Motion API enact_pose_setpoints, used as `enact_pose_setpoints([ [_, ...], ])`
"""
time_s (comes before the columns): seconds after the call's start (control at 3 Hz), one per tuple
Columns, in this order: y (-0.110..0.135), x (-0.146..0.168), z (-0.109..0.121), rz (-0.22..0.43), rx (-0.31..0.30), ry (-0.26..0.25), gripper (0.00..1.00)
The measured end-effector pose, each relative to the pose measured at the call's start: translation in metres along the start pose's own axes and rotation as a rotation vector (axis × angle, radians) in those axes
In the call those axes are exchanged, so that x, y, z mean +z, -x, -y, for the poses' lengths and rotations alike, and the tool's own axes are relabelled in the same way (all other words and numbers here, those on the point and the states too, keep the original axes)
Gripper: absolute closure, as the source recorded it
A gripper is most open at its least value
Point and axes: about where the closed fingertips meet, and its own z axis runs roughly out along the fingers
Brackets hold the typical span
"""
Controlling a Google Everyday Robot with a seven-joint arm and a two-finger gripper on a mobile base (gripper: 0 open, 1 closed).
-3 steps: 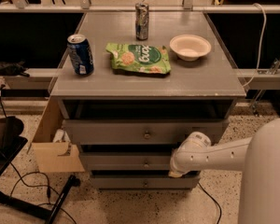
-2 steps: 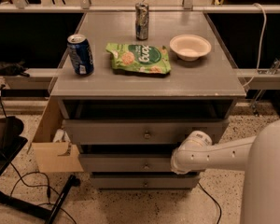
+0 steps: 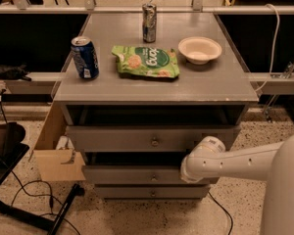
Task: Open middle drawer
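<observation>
grey fronts stacked three high, and the middle drawer (image 3: 127, 174) sits at six o'clock under the tabletop (image 3: 137, 89), between the tall top drawer (image 3: 112, 138) and the slim bottom drawer (image 3: 122, 193). the gripper (image 3: 187, 172) is up against its front, at three o'clock of the small knob (image 3: 154, 178); open or closed, can't tell. reads as the pulling-open step; next it needs a straight pull toward six.

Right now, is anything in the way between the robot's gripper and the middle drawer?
Nothing visible is in the way. The gripper, at the end of the white arm, is right up at the front of the middle drawer, to the right of its round knob.
</observation>
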Motion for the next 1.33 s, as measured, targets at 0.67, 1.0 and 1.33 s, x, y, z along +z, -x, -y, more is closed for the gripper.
enact_pose_setpoints([
  [0.67, 0.002, -0.011, 0.003, 0.0, 0.0, 0.0, 1.0],
  [1.0, -0.002, -0.017, -0.01, -0.005, 0.008, 0.024, 1.0],
  [1.33, -0.002, -0.017, -0.01, -0.005, 0.008, 0.024, 1.0],
])
